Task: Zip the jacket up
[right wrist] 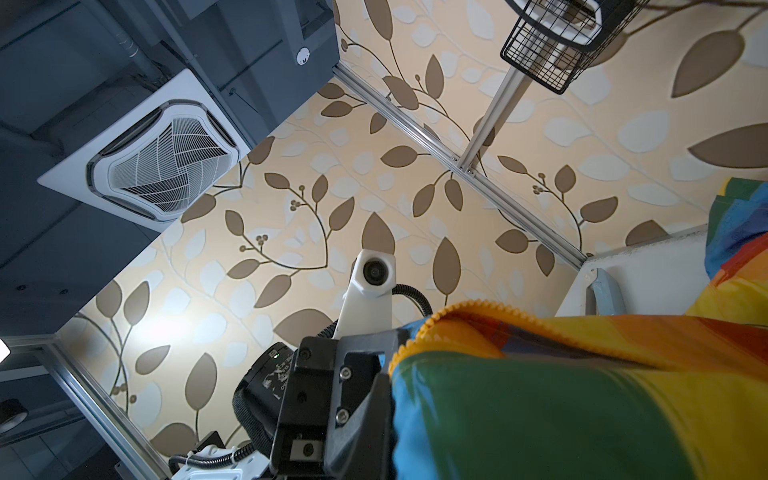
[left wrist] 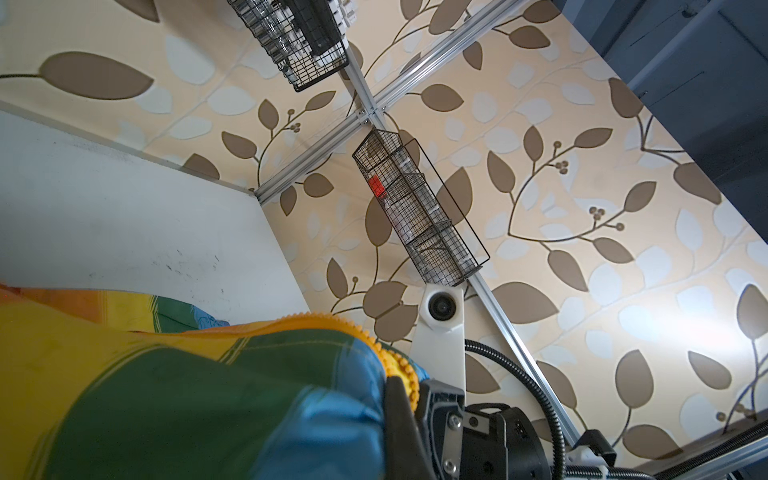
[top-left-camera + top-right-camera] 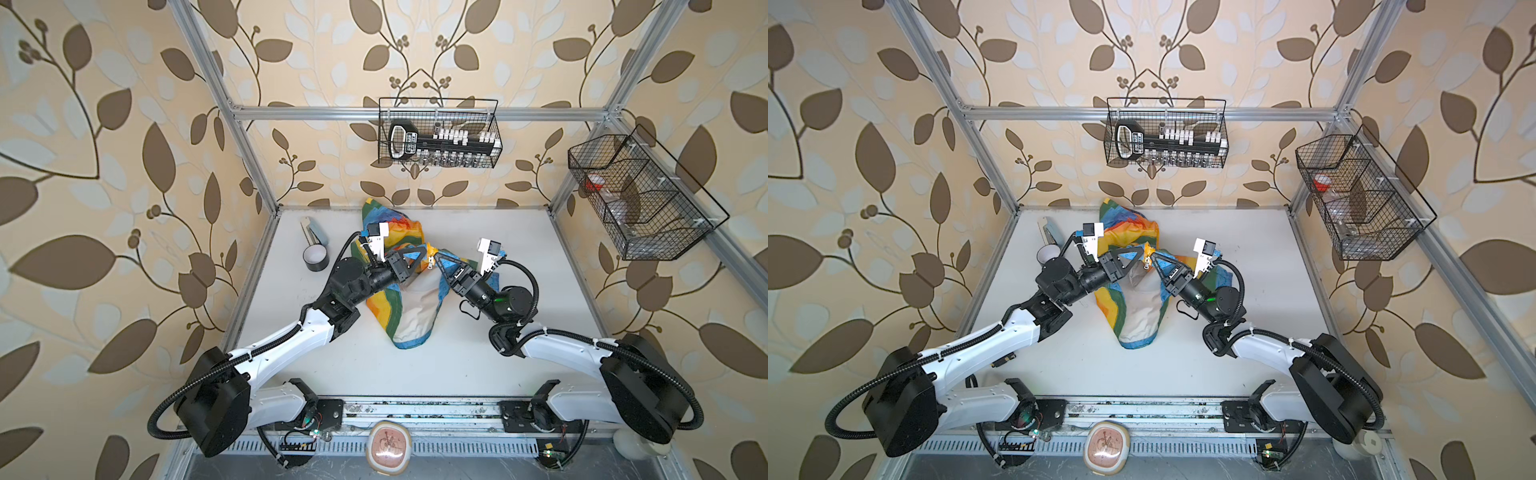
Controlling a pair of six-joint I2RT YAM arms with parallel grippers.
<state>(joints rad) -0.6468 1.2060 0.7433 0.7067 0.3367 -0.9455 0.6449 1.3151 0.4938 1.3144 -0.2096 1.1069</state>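
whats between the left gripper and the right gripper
Only a bunch of the jacket, its orange zipper edge, spans the gap between left gripper and right gripper, both shut on it; seen in both top views.

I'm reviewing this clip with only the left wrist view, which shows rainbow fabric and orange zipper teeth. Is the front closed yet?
Observer: No. In both top views the thin rainbow-block jacket lies open, with its white lining exposed.
Operator: Where do the arms meet?
Observer: The left gripper and right gripper pinch it almost tip to tip, over its middle.
Operator: Anything else around?
Observer: A black tape roll sits left of the jacket, not touching it.
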